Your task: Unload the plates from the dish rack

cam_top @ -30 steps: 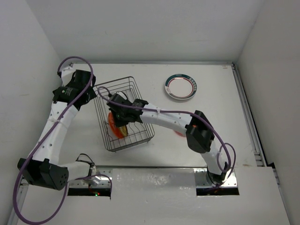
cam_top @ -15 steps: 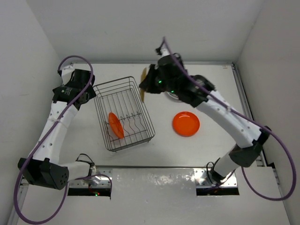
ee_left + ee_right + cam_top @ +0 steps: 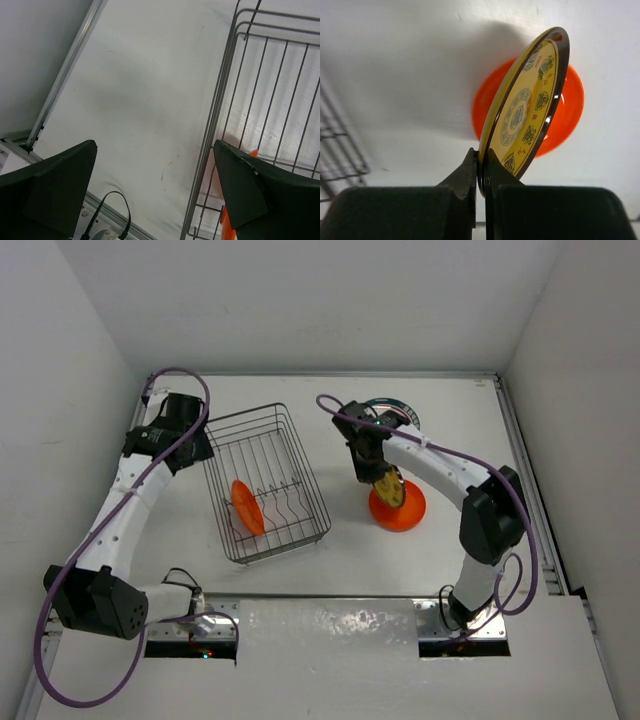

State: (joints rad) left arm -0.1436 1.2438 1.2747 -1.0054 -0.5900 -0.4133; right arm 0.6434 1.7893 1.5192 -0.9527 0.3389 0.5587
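Observation:
The grey wire dish rack (image 3: 272, 455) stands left of centre, with one orange plate (image 3: 247, 506) upright in its near half. My right gripper (image 3: 481, 170) is shut on the rim of a yellow patterned plate (image 3: 525, 107) with a dark edge. It holds that plate tilted just above an orange plate (image 3: 570, 100) lying flat on the table (image 3: 405, 512). A white plate with a green rim (image 3: 392, 408) lies at the back, partly behind the right arm. My left gripper (image 3: 155, 145) is open over the table beside the rack's left wall (image 3: 220, 110), holding nothing.
White walls close in the table on the left, back and right. A metal rail (image 3: 525, 480) runs along the right edge. A cable loop (image 3: 112, 210) and the table's edge rail show at the bottom of the left wrist view.
The right arm lifted the yellow plate out of the rack, swung it past the back and brought it down over the flat orange plate. The left arm shifted slightly.

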